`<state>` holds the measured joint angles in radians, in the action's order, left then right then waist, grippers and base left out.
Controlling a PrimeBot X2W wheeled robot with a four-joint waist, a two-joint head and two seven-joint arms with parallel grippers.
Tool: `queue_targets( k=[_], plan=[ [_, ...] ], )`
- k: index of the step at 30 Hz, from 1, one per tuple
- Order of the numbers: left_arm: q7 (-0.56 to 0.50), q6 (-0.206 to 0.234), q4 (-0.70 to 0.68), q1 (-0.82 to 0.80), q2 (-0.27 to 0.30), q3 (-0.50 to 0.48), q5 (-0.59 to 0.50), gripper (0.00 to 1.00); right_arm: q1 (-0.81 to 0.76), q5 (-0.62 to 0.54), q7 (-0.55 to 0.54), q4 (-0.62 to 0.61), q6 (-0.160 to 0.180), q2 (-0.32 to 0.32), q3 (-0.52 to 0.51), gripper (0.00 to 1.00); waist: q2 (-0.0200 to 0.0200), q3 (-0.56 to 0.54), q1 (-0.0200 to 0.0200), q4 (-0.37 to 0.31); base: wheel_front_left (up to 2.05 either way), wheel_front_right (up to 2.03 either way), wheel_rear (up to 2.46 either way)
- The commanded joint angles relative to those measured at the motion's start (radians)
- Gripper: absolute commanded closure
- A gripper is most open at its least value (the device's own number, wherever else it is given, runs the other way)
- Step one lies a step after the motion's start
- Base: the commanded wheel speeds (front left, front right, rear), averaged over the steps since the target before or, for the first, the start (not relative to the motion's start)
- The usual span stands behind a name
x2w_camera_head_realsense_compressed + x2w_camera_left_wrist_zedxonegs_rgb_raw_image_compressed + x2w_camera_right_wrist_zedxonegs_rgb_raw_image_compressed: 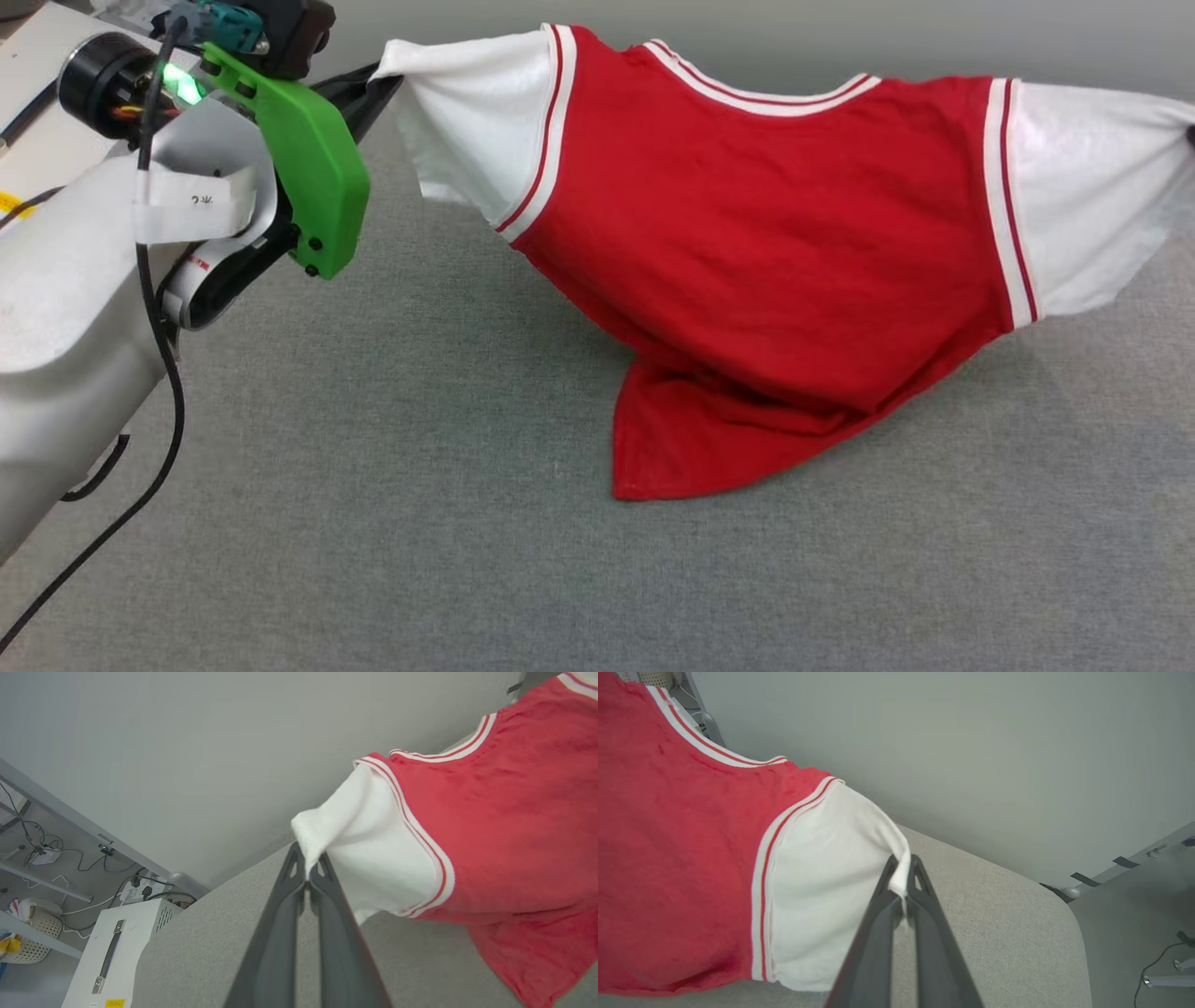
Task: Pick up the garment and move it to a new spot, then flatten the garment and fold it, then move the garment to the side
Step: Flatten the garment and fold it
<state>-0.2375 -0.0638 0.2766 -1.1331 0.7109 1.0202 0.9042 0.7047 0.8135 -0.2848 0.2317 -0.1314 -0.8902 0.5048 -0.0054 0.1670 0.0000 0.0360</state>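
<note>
The garment point(766, 252) is held stretched above the grey table point(373, 504), with its red hem draped on the surface. One white sleeve is clamped by the left gripper point(308, 861); the other is pinched by the right gripper point(903, 865).

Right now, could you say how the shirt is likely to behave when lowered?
Probably floppy: the garment sags between the left fingers and right fingers, hem resting on the grey surface. Likely light, since pinched sleeve edges carry it. It may crumple on landing.
</note>
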Motion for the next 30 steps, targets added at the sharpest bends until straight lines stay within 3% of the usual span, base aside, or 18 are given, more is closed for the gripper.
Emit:
queue_targets(
  k=[1,7,14,21,30],
  plan=[
    [0.01,0.011,-0.016,-0.022,0.01,-0.011,-0.01,1.0,0.024,-0.015,0.014,-0.013,0.001,0.001,-0.02,1.0,0.0054,-0.008,0.0,-0.005,0.0,0.0,0.0],
    [0.035,0.025,-0.063,-0.111,0.007,-0.048,-0.043,1.0,0.09,-0.086,0.03,-0.05,0.001,0.031,-0.106,1.0,0.0054,0.019,0.0,-0.013,0.0,0.0,0.0],
    [0.067,0.02,0.007,-0.282,-0.052,-0.097,-0.083,1.0,0.299,-0.227,0.015,-0.029,0.001,0.094,-0.147,1.0,0.0054,0.118,0.0,-0.024,0.0,0.0,0.0],
    [0.145,0.004,0.16,-0.494,-0.129,-0.137,-0.152,1.0,0.595,-0.367,0.031,0.116,0.001,0.171,-0.132,1.0,0.0054,0.223,0.0,-0.029,0.0,0.0,0.0],
    [0.261,-0.014,0.345,-0.705,-0.198,-0.176,-0.202,1.0,0.922,-0.468,0.112,0.323,0.001,0.243,-0.082,1.0,0.0054,0.287,0.0,-0.022,0.0,0.0,0.0]
  ],
)
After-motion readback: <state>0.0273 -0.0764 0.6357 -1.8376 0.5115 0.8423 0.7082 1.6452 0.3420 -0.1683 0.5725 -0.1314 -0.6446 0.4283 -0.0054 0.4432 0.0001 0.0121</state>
